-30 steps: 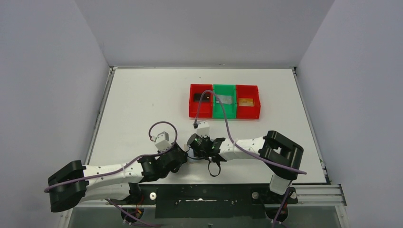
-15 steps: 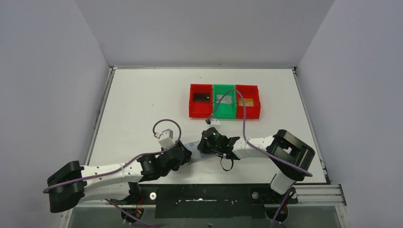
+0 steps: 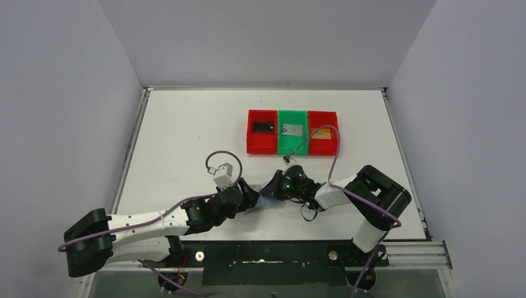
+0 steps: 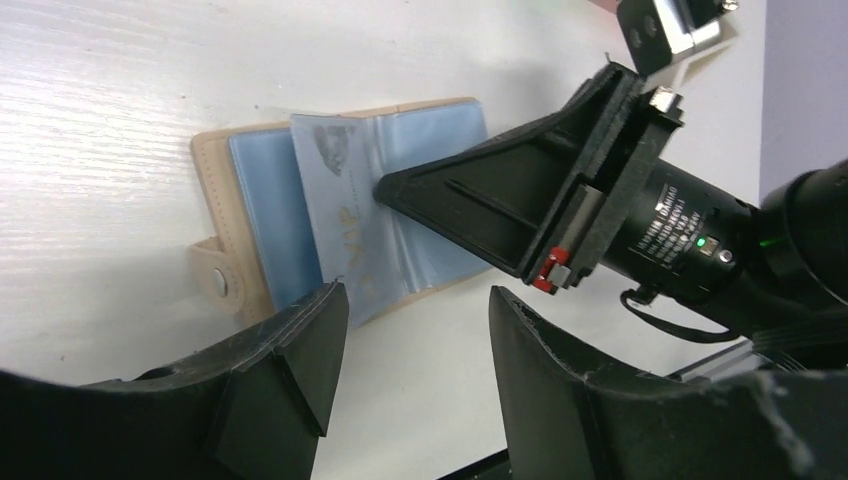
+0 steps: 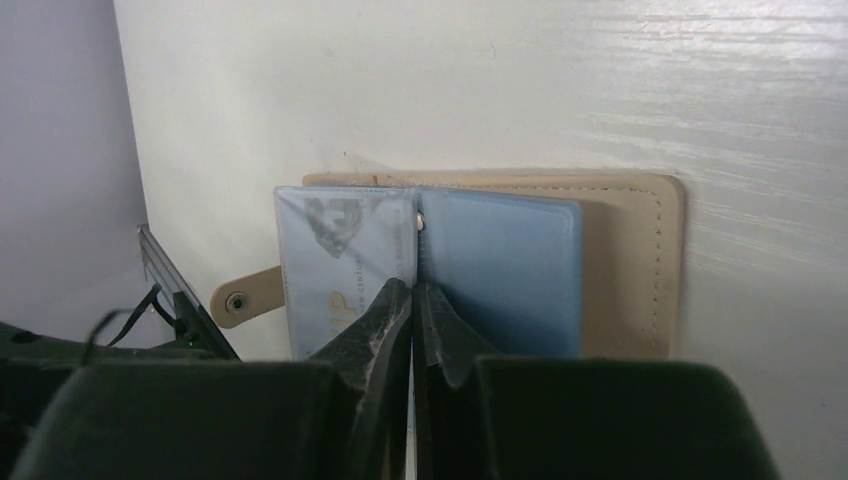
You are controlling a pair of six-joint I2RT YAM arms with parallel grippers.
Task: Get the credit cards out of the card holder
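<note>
The card holder (image 5: 625,262), tan with pale blue sleeves, lies open on the white table (image 3: 186,130). A pale silver-grey card (image 5: 335,262) with "VIP" lettering sits inside its left sleeve. My right gripper (image 5: 413,287) is shut, its tips pressed on the fold between the two sleeves. In the left wrist view the same holder (image 4: 250,190) shows with its snap tab (image 4: 215,283). My left gripper (image 4: 418,300) stands open just in front of the holder's near edge, nothing between its fingers. From above, both grippers, left (image 3: 248,197) and right (image 3: 276,186), meet over the holder (image 3: 265,200).
At the back stand a red bin (image 3: 251,141) with a black card (image 3: 263,126), a green bin (image 3: 280,144) with a silver card (image 3: 292,130), and a red bin (image 3: 335,144) with a gold-orange card (image 3: 320,133). The right arm's purple cable (image 3: 310,138) arcs over the bins.
My right gripper has shut and swung onto the holder's middle fold. The left gripper has slid right and forward and opened a little. The holder now lies exposed between them.
</note>
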